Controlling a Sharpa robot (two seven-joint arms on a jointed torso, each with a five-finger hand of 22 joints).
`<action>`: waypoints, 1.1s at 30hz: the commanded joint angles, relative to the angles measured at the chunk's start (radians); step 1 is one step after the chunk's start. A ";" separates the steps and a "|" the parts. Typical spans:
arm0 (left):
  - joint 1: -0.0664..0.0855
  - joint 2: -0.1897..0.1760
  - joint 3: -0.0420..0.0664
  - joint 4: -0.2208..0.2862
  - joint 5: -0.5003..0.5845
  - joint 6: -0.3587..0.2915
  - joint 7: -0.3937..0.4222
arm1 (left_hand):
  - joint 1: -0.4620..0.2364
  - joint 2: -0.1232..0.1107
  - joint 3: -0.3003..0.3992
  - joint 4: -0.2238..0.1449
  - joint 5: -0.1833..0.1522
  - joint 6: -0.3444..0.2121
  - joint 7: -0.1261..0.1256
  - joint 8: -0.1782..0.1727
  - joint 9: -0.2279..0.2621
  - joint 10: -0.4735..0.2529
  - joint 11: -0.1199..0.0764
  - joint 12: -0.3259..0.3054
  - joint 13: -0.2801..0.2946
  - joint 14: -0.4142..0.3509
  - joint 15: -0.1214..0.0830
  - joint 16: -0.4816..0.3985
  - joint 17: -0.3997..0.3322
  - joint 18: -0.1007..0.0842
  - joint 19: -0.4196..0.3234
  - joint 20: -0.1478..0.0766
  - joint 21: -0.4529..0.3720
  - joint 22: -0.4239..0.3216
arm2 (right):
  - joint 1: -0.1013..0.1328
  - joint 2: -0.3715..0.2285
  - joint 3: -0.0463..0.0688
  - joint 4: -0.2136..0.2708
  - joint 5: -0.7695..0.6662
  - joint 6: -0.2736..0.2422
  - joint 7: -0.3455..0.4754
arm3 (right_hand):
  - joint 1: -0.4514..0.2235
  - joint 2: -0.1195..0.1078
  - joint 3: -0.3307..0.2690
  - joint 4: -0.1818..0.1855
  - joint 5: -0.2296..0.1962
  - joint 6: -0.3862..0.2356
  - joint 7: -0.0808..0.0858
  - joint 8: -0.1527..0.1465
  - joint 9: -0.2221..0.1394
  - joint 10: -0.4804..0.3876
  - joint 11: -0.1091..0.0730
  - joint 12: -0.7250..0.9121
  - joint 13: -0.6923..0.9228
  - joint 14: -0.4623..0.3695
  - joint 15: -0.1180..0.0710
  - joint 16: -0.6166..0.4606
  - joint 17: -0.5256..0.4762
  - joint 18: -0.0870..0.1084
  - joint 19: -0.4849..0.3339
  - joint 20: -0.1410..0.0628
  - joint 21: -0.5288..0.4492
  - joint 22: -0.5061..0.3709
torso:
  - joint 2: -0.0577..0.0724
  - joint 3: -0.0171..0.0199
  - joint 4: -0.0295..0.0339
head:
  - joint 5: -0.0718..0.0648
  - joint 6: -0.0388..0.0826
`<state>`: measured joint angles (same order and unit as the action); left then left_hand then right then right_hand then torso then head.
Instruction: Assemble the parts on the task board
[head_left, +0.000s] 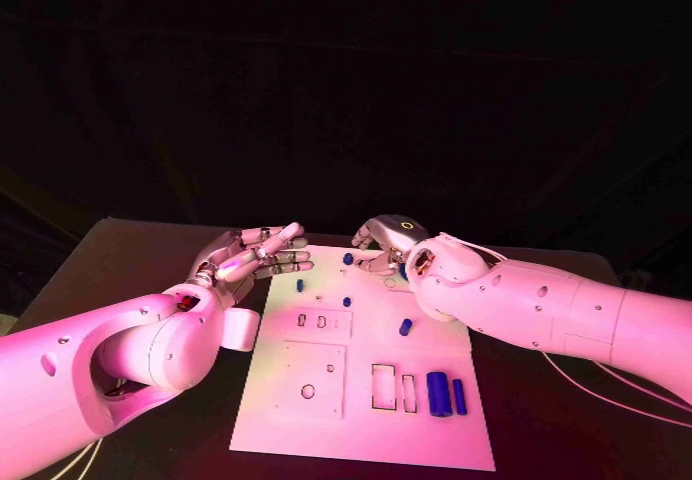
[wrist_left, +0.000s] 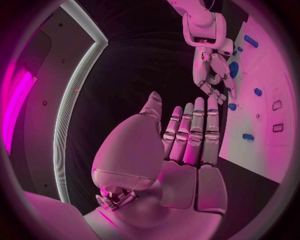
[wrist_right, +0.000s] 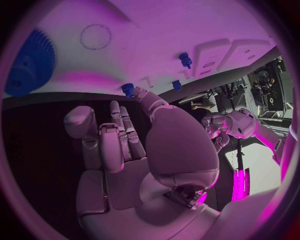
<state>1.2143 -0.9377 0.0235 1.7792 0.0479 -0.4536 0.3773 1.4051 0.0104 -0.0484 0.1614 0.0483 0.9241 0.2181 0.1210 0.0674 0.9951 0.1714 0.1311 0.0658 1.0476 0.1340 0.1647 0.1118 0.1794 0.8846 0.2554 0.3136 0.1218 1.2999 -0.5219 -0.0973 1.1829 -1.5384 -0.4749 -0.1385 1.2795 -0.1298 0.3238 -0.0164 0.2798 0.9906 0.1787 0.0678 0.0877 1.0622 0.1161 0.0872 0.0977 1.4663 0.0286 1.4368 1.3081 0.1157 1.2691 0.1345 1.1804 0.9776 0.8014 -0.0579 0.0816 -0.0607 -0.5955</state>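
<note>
Our left hand (head_left: 257, 257) hovers just off the board's (head_left: 433, 440) far left corner, fingers straight and close together, palm up-ish, holding nothing. In the left wrist view the fingers (wrist_left: 194, 132) stretch flat beside each other with the thumb apart.

Our right hand (head_left: 387, 240) sits at the board's far edge, fingers curled down toward a blue peg (head_left: 348, 258). From the right wrist view one fingertip (wrist_right: 142, 94) looks like it's touching a peg (wrist_right: 128, 89) at the board's edge, but we can't tell if it's actually pinched.

Other blue parts are scattered on the board: small pegs (head_left: 346, 301) mid-board, a loose one (head_left: 405, 326) toward the right edge, and two bigger cylinders (head_left: 438, 393) near the right edge at the near end. A blue gear (wrist_right: 28, 65) shows close to the right hand. Plenty of bare black table (head_left: 130, 260) lies left of the board.
</note>
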 joint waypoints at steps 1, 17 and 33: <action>0.003 -0.003 0.001 -0.001 -0.007 0.022 0.001 | 0.007 0.001 0.000 -0.007 0.003 -0.001 0.007 -0.006 -0.002 -0.003 0.006 -0.006 -0.001 0.005 0.001 -0.007 0.001 0.005 0.006 -0.001 0.002 -0.001 | 0.007 -0.056 0.004 0.059 0.034 -0.026 -0.007 | 0.006 0.004 -0.005 0.005 0.016 0.022 0.002 0.010 0.005 0.034 -0.003 0.018 0.006 0.055 0.000 0.008 0.027 -0.003 0.015 -0.002 0.013 0.018 | -0.001 0.0018 -0.0075 | -0.003 0.003; 0.005 -0.007 0.001 -0.014 -0.007 0.037 -0.002 | 0.008 0.001 0.000 -0.008 0.003 -0.001 0.005 -0.007 -0.002 -0.004 0.006 -0.008 -0.001 0.005 0.002 -0.009 0.001 0.004 0.005 -0.001 0.001 -0.002 | 0.027 -0.325 0.014 0.212 0.240 0.121 -0.023 | -0.021 -0.054 -0.147 0.059 0.092 0.027 -0.048 0.020 0.019 0.252 -0.074 0.287 0.248 0.068 -0.064 0.046 0.085 -0.019 0.053 -0.049 0.060 0.100 | 0.000 0.0044 -0.0238 | -0.022 0.007; 0.005 -0.001 0.001 -0.023 -0.007 0.039 -0.003 | 0.009 0.002 0.000 -0.008 0.003 -0.001 0.005 -0.007 -0.002 -0.003 0.005 -0.008 -0.001 0.005 0.002 -0.009 0.001 0.004 0.005 -0.001 0.001 -0.002 | 0.025 -0.273 0.013 0.142 0.271 0.200 -0.023 | 0.030 0.004 -0.321 0.141 0.103 -0.039 -0.034 0.057 0.040 0.167 -0.058 0.892 0.888 0.081 -0.043 0.084 0.152 -0.025 0.080 -0.043 0.086 0.165 | -0.001 0.0016 -0.0193 | -0.023 0.000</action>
<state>1.2177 -0.9413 0.0233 1.7553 0.0468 -0.4358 0.3707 1.4051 0.0104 -0.0483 0.1615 0.0483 0.9241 0.2180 0.1175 0.0667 0.9950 0.1715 0.1272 0.0659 1.0476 0.1340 0.1587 0.1115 0.1793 0.8846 0.2554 0.3137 0.1211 1.3254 -0.7985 -0.0840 1.3291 -1.2810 -0.3117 -0.1593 1.3025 -0.1307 0.0068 0.1248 0.3774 0.9563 0.1454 0.1194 0.1264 1.2224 0.0560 0.9737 0.9801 1.4664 -0.0212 1.5145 1.3077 0.1059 1.3433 0.0908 1.2602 1.1421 0.8018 -0.0552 0.0625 -0.0843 -0.5950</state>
